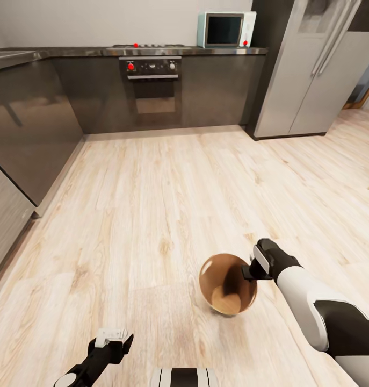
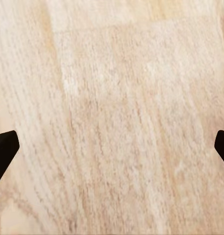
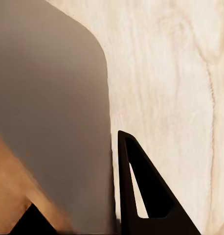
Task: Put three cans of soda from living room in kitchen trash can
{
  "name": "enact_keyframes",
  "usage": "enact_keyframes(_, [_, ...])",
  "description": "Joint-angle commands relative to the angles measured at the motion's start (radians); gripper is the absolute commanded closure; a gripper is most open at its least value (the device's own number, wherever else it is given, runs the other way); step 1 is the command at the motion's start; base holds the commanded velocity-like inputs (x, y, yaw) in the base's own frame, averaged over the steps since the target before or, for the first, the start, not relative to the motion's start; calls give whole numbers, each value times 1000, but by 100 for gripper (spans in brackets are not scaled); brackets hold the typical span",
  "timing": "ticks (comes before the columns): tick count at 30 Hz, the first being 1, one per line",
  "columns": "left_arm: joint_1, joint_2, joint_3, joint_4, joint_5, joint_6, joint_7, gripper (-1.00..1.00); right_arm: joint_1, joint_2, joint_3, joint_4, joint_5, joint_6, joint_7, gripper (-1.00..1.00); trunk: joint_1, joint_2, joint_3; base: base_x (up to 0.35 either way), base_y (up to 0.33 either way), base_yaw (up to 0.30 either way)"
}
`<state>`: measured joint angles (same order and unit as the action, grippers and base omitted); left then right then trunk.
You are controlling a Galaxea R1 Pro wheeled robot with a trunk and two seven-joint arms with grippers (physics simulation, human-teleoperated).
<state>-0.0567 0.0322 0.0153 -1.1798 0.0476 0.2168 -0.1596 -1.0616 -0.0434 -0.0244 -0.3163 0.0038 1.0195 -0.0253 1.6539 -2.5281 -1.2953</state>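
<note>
Floor (image 1: 152, 215) of pale wood at six o'clock lies under the left gripper (image 1: 113, 339), spread wide and empty. At four o'clock the right gripper (image 1: 247, 271), its fingers apart, straddles the trash can's (image 1: 228, 284) rim. Oven (image 1: 150, 86) and microwave (image 1: 225, 29) stand at twelve, fridge (image 1: 308, 70) at one.

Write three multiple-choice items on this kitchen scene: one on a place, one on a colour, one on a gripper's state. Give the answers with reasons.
1. Where does the trash can stand?
A. on the wood floor
B. on the worktop
C. inside the fridge

2. What colour is the trash can's inside?
A. blue
B. brown
C. green

3. How is the left gripper?
A. shut on a soda can
B. shut on the trash can's rim
C. open, holding nothing

Answers:
1 A: floor planks surround it, beside the right gripper.
2 B: the head view looks down into a brown trash can.
3 C: in the left wrist view its fingertips sit far apart over bare floor.
</note>
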Motion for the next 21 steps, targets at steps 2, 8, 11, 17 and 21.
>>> enact_keyframes(2, [0, 0, 0, 0, 0, 1, 0, -100, 0, 0, 3, 0, 28, -1, -5, 100, -1, 1, 8, 0, 0, 0])
enact_keyframes(8, [0, 0, 1, 8, -2, 10, 0, -100, 43, 4, 3, 7, 25, -32, 5, 100, -4, 2, 31, 0, 0, 0])
enact_keyframes(11, [0, 0, 2, 8, -2, 10, 0, -100, 52, 4, 3, 7, 24, -33, 6, 100, -5, 3, 43, 0, 0, 0])
enact_keyframes(17, [0, 0, 2, 8, -2, 12, 0, -100, 67, 5, 2, 6, 19, -34, 8, 100, -8, 4, 66, 0, 0, 0])
enact_keyframes(21, [0, 0, 2, 8, -2, 12, 0, -100, 73, 5, 2, 6, 18, -35, 8, 100, -9, 5, 81, 0, 0, 0])
